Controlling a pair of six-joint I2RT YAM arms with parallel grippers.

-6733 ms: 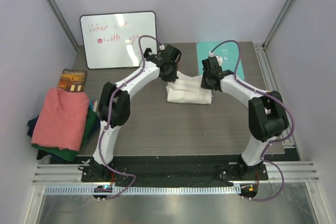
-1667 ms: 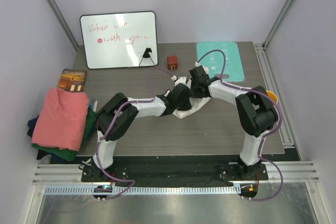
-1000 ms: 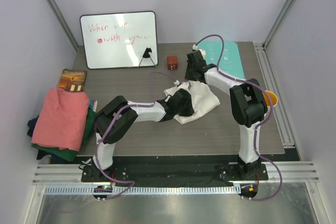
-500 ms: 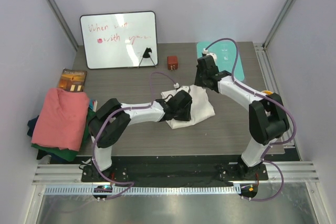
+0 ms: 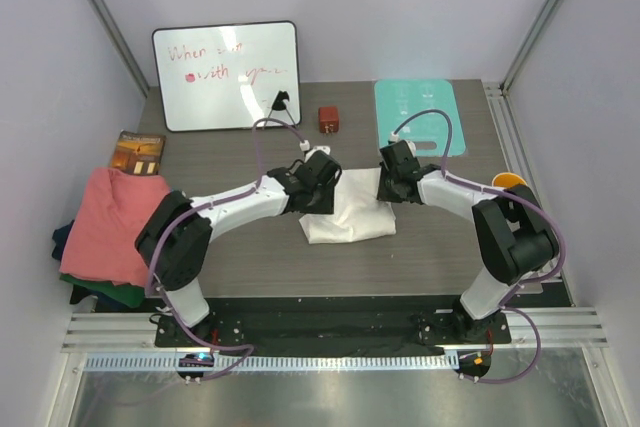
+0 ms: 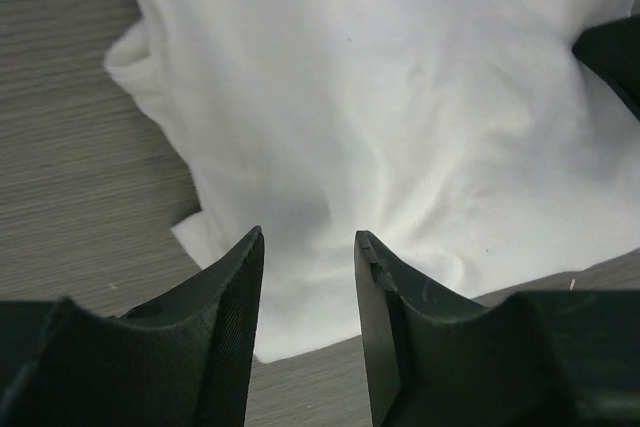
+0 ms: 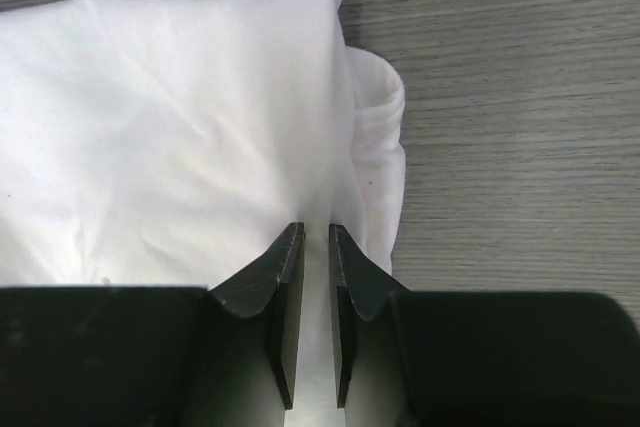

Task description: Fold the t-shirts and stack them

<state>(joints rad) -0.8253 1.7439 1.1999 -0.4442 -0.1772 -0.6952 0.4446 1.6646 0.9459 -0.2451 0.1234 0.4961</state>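
White shirt [image 5: 345, 219] is lying folded at frame centre; your left gripper [image 6: 308, 237] is hanging open over its left side, and the right gripper [image 7: 315, 228] is sitting nearly closed at the right edge, though I can't tell if it's pinching cloth. Be catching every layer at that loose loop in the right wrist view before lifting, or the fold is likely slipping. Top view is showing the pink shirt [image 5: 120, 222] pile at far left; the wrist views aren't.
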